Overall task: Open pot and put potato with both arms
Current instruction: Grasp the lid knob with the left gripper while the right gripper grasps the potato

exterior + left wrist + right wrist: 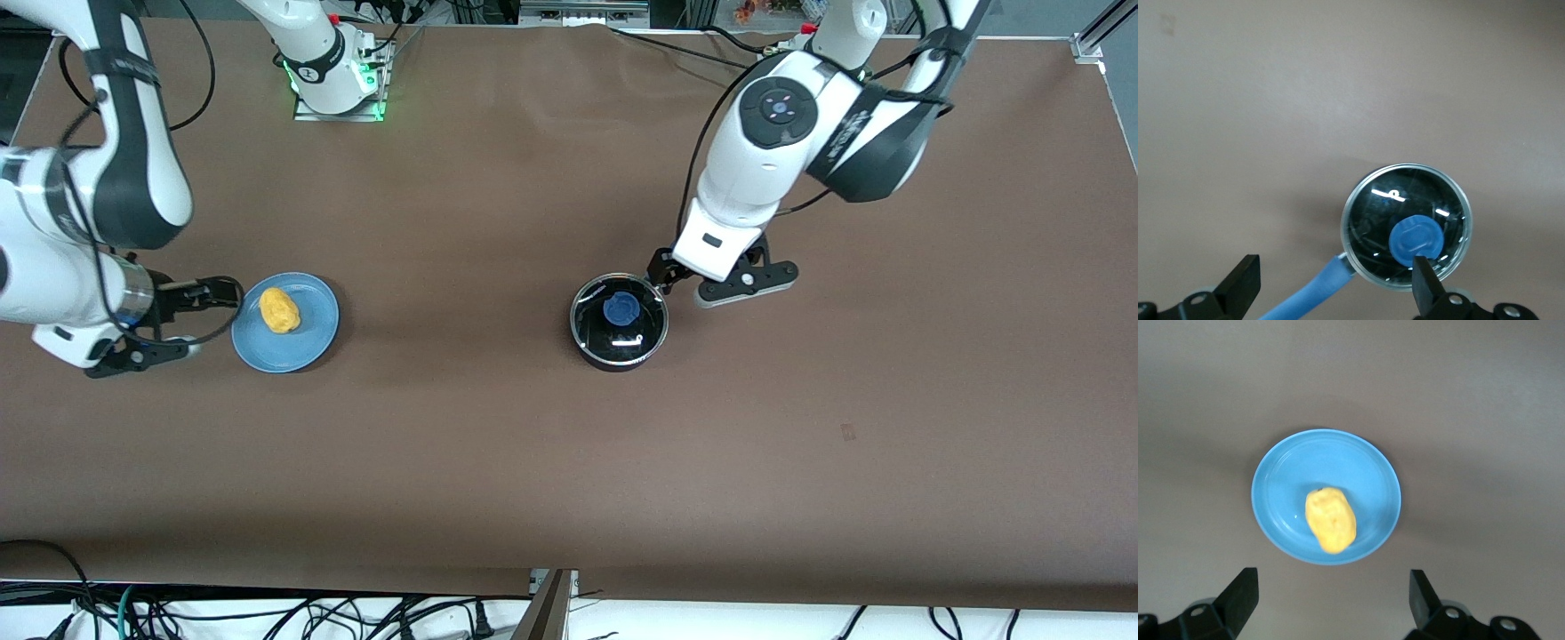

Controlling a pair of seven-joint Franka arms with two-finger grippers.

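The pot sits lidded mid-tabletop, the left gripper spread wide above its handle. Toward the right arm's end, the potato lies on a plate, with the right gripper spread beside it.

Pot stands on the brown desk, closed by a glass lid with a blue knob. Its blue handle runs between the left gripper jaws, which are spread wide. One finger overlaps the lid's rim.

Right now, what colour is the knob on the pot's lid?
Blue: the knob sits on the clear glass lid of the pot, clearest in the left wrist view.
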